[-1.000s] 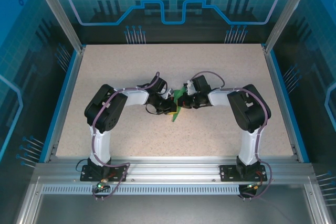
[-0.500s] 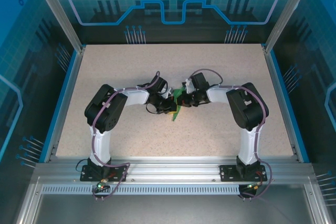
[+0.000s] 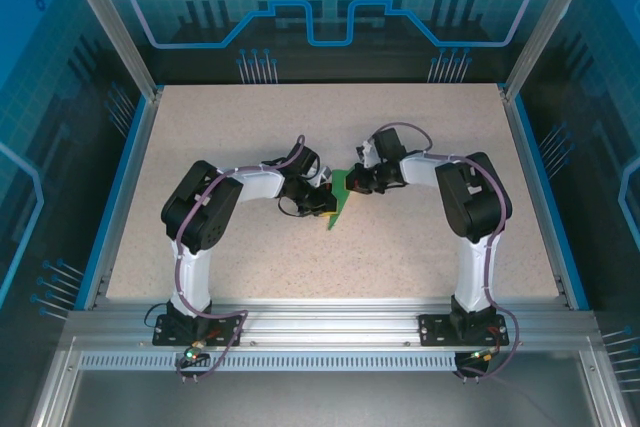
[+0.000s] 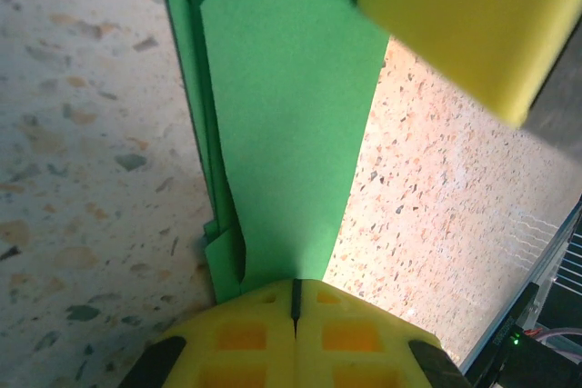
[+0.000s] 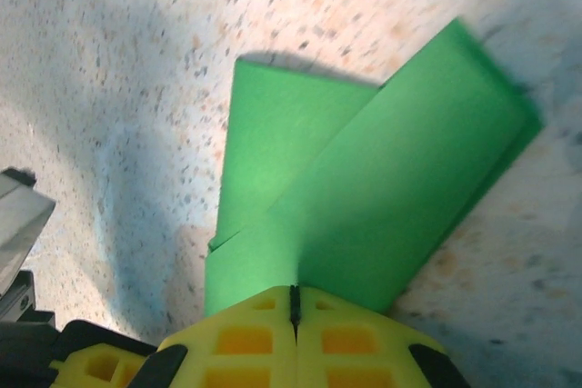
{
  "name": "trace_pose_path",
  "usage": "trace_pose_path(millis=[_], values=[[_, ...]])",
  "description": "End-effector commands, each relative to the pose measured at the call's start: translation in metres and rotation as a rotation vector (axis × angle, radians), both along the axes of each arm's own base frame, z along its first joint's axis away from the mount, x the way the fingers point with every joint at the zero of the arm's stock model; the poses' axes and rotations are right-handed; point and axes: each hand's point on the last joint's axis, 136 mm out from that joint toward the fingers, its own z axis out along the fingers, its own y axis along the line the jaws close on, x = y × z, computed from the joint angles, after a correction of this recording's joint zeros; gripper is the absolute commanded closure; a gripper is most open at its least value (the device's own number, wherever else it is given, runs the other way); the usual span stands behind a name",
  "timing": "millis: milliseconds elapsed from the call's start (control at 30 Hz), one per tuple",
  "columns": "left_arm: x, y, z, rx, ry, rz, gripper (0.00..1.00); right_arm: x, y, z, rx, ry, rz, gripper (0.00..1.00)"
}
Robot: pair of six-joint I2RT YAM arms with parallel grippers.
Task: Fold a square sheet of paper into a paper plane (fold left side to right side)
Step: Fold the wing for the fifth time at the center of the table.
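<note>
The square sheet of paper [image 3: 340, 200] is a narrow, creased, bright green shape lying mid-table between both arms. In the left wrist view the paper [image 4: 291, 115] runs away from my left gripper [image 4: 296, 290], whose jaws are shut with their tips resting on its near end. A yellow finger [image 4: 455, 24] of the other gripper hangs over its far end. In the right wrist view the folded green paper lies flat under my right gripper [image 5: 294, 295], shut with its tips resting on it. From above, the left gripper [image 3: 325, 203] and right gripper [image 3: 357, 183] meet over the paper.
The speckled beige table [image 3: 250, 127] has blue raised edges on the left and right and clear panels behind. Both arm bases are bolted to the aluminium rail [image 3: 330, 322] at the near edge.
The right gripper has moved back and to the right, sliding over the paper, which stays in place. The left arm has stayed still.
</note>
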Motion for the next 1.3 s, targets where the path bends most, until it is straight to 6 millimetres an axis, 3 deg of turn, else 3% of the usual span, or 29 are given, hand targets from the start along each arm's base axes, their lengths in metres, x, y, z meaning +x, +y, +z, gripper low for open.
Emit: trace_pose_path(millis=[0,400,933,1033,1133,1267], values=[[-0.024,0.021,-0.036,0.141,0.101,-0.006,1.00,0.012,-0.020,-0.010,-0.060,0.019,-0.040,0.99],[-0.024,0.022,-0.036,0.140,0.102,-0.006,1.00,0.033,-0.036,-0.012,-0.063,0.060,-0.076,0.99],[-0.023,0.021,-0.035,0.141,0.101,-0.007,1.00,0.075,-0.062,-0.009,-0.039,0.072,-0.136,0.98],[-0.023,0.021,-0.035,0.137,0.099,-0.007,1.00,0.079,-0.064,0.006,-0.031,0.031,-0.137,0.98],[-0.023,0.021,-0.035,0.138,0.098,-0.009,1.00,0.077,-0.065,0.033,-0.017,-0.040,-0.138,0.98],[-0.023,0.021,-0.034,0.135,0.094,-0.009,1.00,0.053,-0.058,0.063,0.026,-0.084,-0.116,0.98]])
